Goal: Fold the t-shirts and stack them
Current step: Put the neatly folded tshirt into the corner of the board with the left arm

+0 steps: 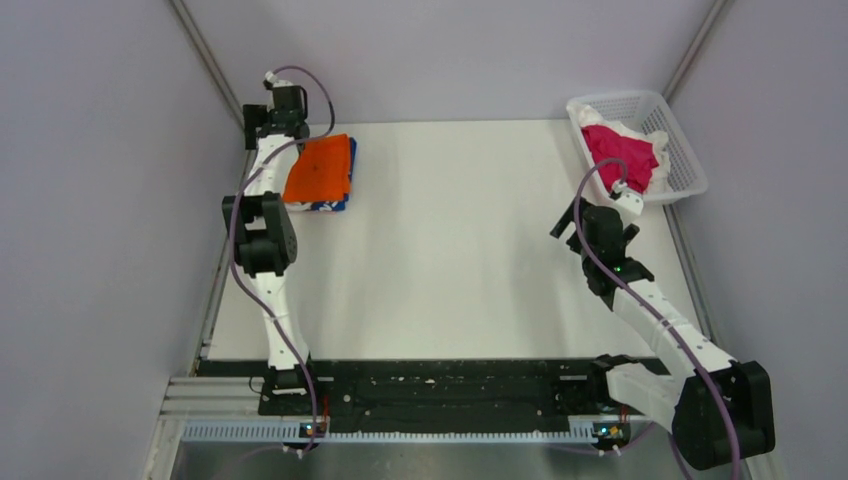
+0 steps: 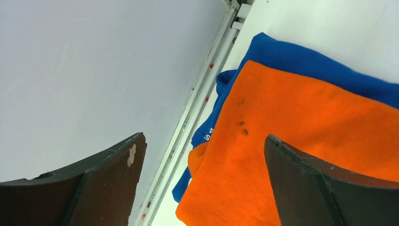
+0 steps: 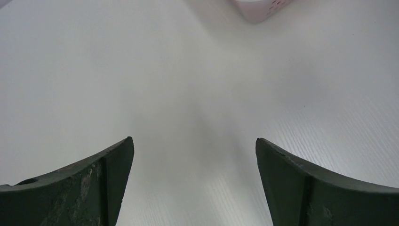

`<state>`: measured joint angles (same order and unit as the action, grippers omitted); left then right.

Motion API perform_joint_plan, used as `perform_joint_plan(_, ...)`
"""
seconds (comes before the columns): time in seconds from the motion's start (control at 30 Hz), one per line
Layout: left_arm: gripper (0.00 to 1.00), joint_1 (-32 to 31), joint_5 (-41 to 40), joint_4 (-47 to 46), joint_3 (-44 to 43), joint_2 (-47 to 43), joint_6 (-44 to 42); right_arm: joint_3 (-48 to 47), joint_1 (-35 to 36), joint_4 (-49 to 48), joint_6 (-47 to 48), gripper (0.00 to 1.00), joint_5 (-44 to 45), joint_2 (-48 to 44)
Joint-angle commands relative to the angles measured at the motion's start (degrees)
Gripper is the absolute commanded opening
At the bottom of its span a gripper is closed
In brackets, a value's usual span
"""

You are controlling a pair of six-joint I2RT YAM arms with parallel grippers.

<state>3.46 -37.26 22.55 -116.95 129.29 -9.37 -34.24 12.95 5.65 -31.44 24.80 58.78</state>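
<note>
t-shirts sit stacked at the far left of the table (image 1: 470,260), close against its left edge. the orange shirt (image 1: 318,170) lies folded flat on top. the blue shirt (image 1: 333,206) is under it, with strips showing along the near side and the right side.

on my left wrist feed the orange shirt covers most of the blue one. blue shows past one edge and down the side next to the rail (image 2: 197,108) that runs along the wall. i can see a bit of white lettering (image 2: 209,134) on a blue fold there, too small to read. a few dark specks (image 2: 242,127) mark the orange cloth.

the left gripper (image 2: 203,139) hangs over the rail-side edge of the stack. its fingers are spread wide with nothing between them, and i cannot tell how high it is above the cloth.

the right gripper (image 3: 194,140) is also spread and empty, with bare table under it. in the top view it sits just on the near side of the white basket (image 1: 690,165) at the far right corner. a red cloth (image 1: 620,150) lies bunched in the basket, and one basket corner shows at the top of my right wrist feed.
</note>
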Motion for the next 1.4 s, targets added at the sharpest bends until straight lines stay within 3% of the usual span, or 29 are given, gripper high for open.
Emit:
perform_joint_plan(0.0,0.99,0.4,-0.66,-0.45,-2.11,-4.25,6.14,-2.89,-0.49,0.43,0.51,0.99,-0.59,-0.45)
perform_joint_plan(0.23,0.99,0.18,19.64,4.96,2.14,-13.38,20.26,-3.5,-0.5,2.8,-1.28,0.99,-4.18,-1.9)
perform_joint_plan(0.4,0.99,0.13,39.74,-10.65,17.63,-24.51,28.2,-2.55,-0.54,3.25,-1.82,0.99,-5.62,-4.69)
perform_joint_plan(0.53,0.99,0.13,49.48,-17.11,21.04,-25.03,33.62,-1.29,-0.5,2.45,-2.05,0.99,-5.39,-7.53)
perform_joint_plan(0.9,0.99,-0.72,58.1,-19.1,10.38,-6.9,43.06,-0.48,-0.49,0.69,-1.32,0.99,-3.05,-7.0)
perform_joint_plan(1.37,0.99,-2.44,51.38,-18.22,4.0,4.47,41.92,-1.62,-0.47,-0.2,-0.13,0.99,-1.87,-1.58)
